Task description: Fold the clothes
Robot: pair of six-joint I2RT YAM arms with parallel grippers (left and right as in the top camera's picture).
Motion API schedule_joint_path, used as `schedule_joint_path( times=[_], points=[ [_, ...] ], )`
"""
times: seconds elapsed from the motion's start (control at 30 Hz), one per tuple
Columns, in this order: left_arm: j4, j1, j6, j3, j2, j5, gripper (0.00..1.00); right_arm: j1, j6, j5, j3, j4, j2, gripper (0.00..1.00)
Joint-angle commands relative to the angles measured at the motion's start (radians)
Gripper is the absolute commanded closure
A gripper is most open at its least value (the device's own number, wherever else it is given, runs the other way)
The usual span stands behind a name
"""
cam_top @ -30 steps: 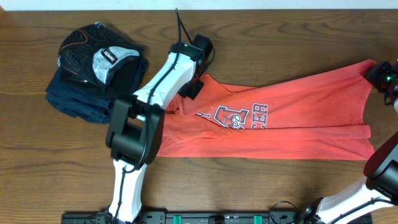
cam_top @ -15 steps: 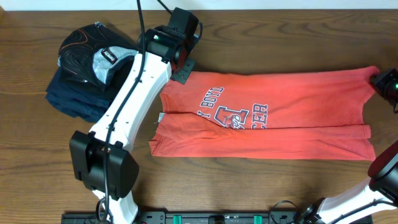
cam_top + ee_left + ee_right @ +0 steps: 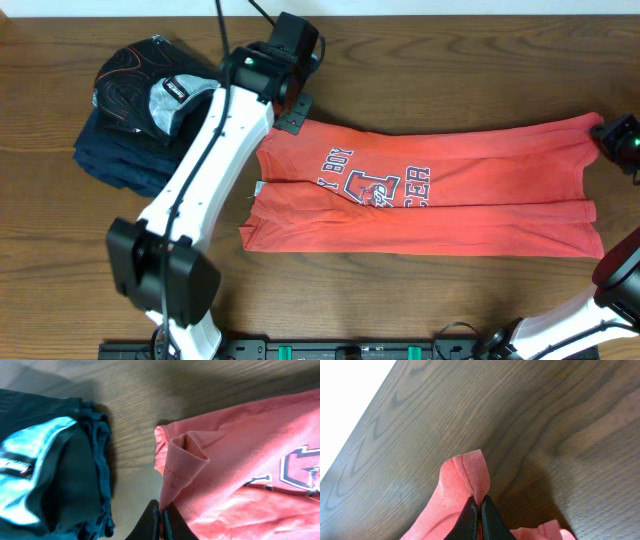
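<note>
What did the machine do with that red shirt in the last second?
The left tool, pinching the coral-red cotton T-shirt, lifted its far corner higher, flattening the cloth and uncovering more lettering. The right tool kept its pinch on the opposite corner. The dark folded garments stayed put.

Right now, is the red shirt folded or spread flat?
Partly folded: the T-shirt lies as a long band, one layer overlapping another, its lettering cut short.

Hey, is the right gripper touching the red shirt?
Touching. The right wrist view shows the right gripper pinched shut on a fold of the red shirt.
</note>
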Motion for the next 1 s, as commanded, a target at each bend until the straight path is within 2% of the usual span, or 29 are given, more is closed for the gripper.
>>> schedule_joint_path(
  times=[0.0, 0.23, 0.6, 0.97],
  points=[
    [-0.022, 0.004, -0.02, 0.005, -0.084, -0.001, 0.94, -0.036, -0.009, -0.017, 0.002, 0.002, -0.007, 0.99],
    [-0.145, 0.003, -0.074, 0.005, -0.106, -0.001, 0.94, -0.111, 0.011, -0.14, 0.002, -0.009, -0.007, 0.99],
    [-0.337, 0.004, -0.122, 0.005, -0.106, -0.002, 0.94, -0.129, 0.02, -0.148, 0.002, -0.072, -0.007, 0.99],
    [-0.358, 0.008, -0.125, 0.003, -0.106, -0.006, 0.94, -0.129, 0.002, -0.14, 0.002, -0.18, -0.007, 0.99]
  ],
)
